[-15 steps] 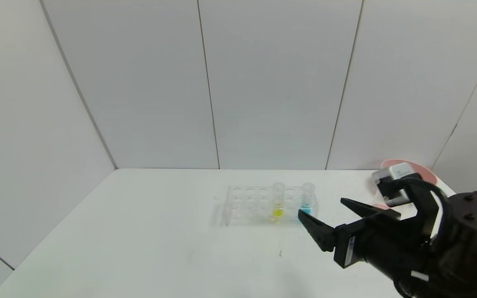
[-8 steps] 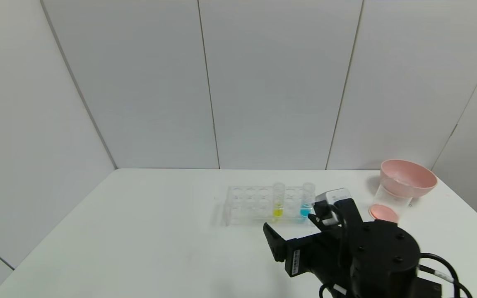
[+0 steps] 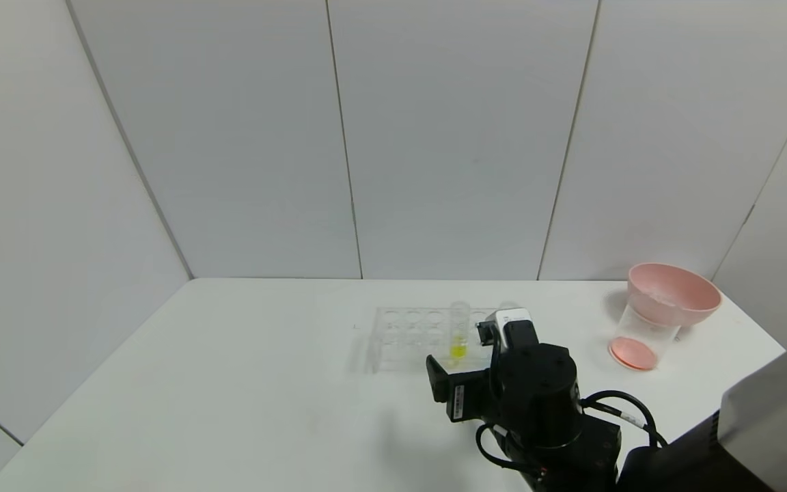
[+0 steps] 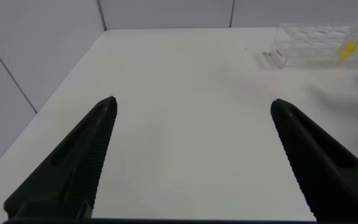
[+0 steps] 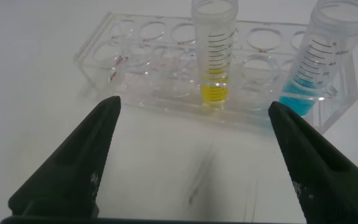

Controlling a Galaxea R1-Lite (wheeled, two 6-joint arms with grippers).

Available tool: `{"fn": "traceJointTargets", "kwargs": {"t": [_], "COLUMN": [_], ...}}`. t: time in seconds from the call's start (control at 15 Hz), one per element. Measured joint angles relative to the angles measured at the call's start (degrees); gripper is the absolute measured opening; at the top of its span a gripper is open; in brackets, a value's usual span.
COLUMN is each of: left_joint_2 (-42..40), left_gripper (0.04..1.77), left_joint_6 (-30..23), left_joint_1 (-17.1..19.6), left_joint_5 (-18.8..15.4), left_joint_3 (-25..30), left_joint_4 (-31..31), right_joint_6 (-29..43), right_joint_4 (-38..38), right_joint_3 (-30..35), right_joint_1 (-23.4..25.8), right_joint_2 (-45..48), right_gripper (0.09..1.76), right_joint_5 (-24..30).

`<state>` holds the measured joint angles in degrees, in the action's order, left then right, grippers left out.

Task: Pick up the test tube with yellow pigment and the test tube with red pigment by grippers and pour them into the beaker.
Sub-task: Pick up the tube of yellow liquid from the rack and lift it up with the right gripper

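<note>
Right gripper (image 5: 194, 155) spread wide, just before the tube rack (image 5: 160, 68), facing the test tube with yellow pigment (image 5: 215, 53). Blue tube (image 5: 319, 59) beside it in the rack. Left gripper (image 4: 194, 155) parted too, seemingly well off from the rack.

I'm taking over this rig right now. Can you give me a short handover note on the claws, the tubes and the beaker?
Right claw: open, low over the table, facing the yellow tube upright in the rack; blue tube beside it.
Left claw: open, empty, hanging over bare table, far from the rack.
Beaker: at the table's right, pink bowl on top, reddish bottom.
Done: nothing gripped. No red tube in sight.
Left: grip yellow, pour.
</note>
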<state>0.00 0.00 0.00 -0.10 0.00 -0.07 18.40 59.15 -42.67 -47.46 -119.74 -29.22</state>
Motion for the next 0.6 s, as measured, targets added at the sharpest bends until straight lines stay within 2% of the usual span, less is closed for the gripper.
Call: {"fn": "traceJointTargets", "kwargs": {"t": [0.33,0.6], "left_joint_2": [0.00,0.00], "left_gripper": [1.76,1.76], "left_joint_6": [0.00,0.00], "left_joint_1": [0.00,0.00], "left_joint_5": [0.00,0.00], "left_joint_3": [0.00,0.00], "left_joint_4": [0.00,0.00], "right_joint_6": [-0.17,-0.22], "right_joint_4": [-4.60,-6.38], "right_joint_3": [-6.86,-11.37], "right_joint_1": [3.06,3.41], "right_joint_2": [-2.78,-5.75], "right_gripper": [1.70,1.70], "right_joint_5": [-0.15,-0.20]}}
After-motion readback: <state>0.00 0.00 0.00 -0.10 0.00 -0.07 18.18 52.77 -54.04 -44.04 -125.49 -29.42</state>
